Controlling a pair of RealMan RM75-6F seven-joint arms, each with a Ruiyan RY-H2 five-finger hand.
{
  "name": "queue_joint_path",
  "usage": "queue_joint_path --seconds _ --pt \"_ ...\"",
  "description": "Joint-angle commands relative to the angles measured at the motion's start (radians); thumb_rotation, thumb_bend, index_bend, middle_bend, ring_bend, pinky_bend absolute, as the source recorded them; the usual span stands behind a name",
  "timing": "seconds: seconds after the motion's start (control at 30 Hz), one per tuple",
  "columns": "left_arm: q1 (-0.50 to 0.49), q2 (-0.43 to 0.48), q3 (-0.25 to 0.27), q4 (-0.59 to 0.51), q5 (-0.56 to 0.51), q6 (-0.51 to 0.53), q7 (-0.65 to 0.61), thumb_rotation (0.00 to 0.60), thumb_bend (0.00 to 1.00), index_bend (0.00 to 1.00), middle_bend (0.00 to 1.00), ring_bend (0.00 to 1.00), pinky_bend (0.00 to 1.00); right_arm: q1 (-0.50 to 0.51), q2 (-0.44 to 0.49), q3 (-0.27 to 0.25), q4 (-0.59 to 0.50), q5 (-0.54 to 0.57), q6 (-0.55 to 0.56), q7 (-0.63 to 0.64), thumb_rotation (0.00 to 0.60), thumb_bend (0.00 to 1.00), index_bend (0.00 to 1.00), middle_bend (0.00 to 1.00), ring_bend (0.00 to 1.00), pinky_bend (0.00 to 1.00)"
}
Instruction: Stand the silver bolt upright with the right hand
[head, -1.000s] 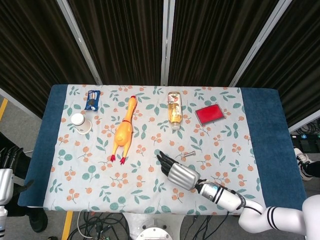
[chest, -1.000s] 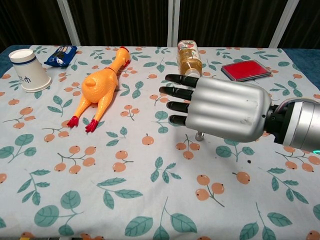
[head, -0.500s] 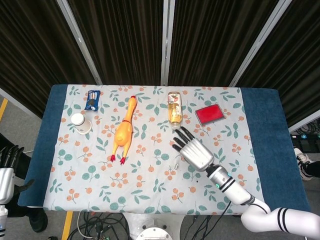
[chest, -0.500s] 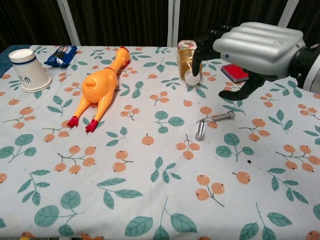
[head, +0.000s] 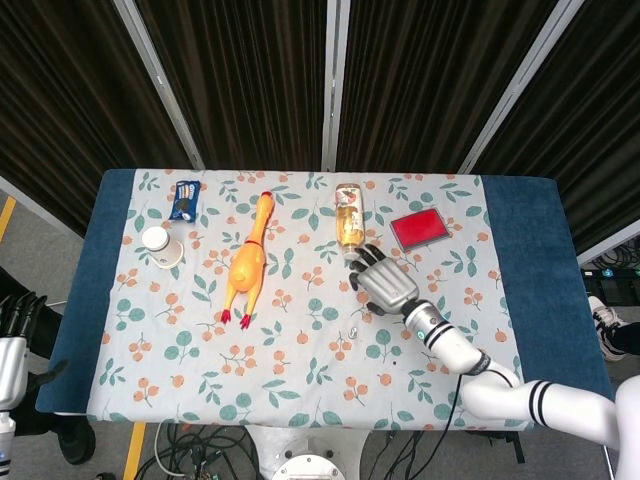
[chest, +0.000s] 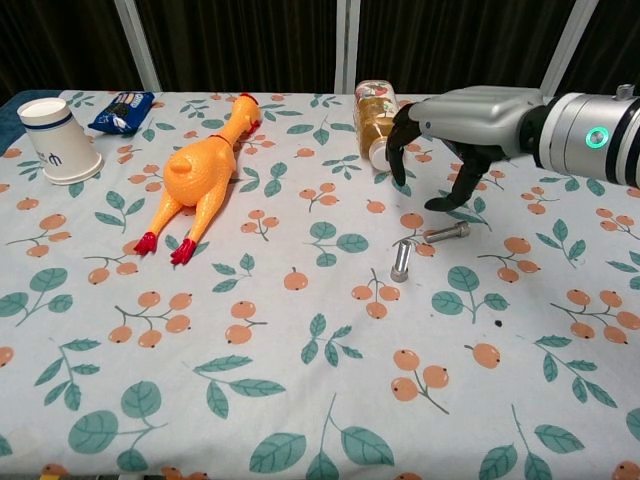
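Two silver bolts lie flat on the floral cloth. In the chest view the shorter, thicker bolt (chest: 402, 260) points toward me, and the slimmer bolt (chest: 446, 233) lies crosswise just right of it. My right hand (chest: 462, 125) hovers just above and behind them, fingers spread and curved down, thumb tip a little above the slim bolt, holding nothing. The head view shows this right hand (head: 385, 284) with one bolt (head: 354, 330) at its near-left; the other is hidden. My left hand (head: 14, 318) hangs off the table's left edge, holding nothing.
A juice bottle (chest: 375, 115) lies just behind the right hand. A red box (head: 417, 229) sits just beyond the hand, slightly to its right. A yellow rubber chicken (chest: 195, 170), a paper cup (chest: 58, 140) and a blue snack packet (chest: 122, 110) occupy the left half.
The right hand swung from low over the near table to beyond the bolts, then turned so that its fingers curve down. The bolts have not moved.
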Motion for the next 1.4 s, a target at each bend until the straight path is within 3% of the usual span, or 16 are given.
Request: queue_joint_path --seconds 0.03,0.27,0.67,1.4 --pt "0.001 -0.001 0.001 0.001 0.001 0.001 -0.002 0.600 0.00 0.11 0.09 0.00 0.00 0.005 -0.015 -0.024 0.016 -0.001 0.002 -0.014 0.600 0.18 0.45 0.23 0.00 0.00" --pt "0.000 -0.004 0.001 0.008 0.001 -0.003 -0.010 0.600 0.00 0.11 0.09 0.00 0.00 -0.018 -0.019 -0.077 0.031 -0.028 0.040 -0.028 0.600 0.18 0.45 0.23 0.00 0.00" --pt "0.003 -0.003 0.004 0.011 0.006 -0.001 -0.031 0.600 0.00 0.11 0.09 0.00 0.00 -0.018 -0.080 -0.106 0.103 -0.042 0.050 -0.031 0.600 0.18 0.46 0.23 0.00 0.00" --pt "0.002 -0.009 0.005 0.026 0.008 -0.006 -0.049 0.600 0.00 0.11 0.09 0.00 0.00 -0.028 -0.080 -0.104 0.091 -0.047 0.085 -0.026 0.600 0.36 0.58 0.24 0.00 0.00"
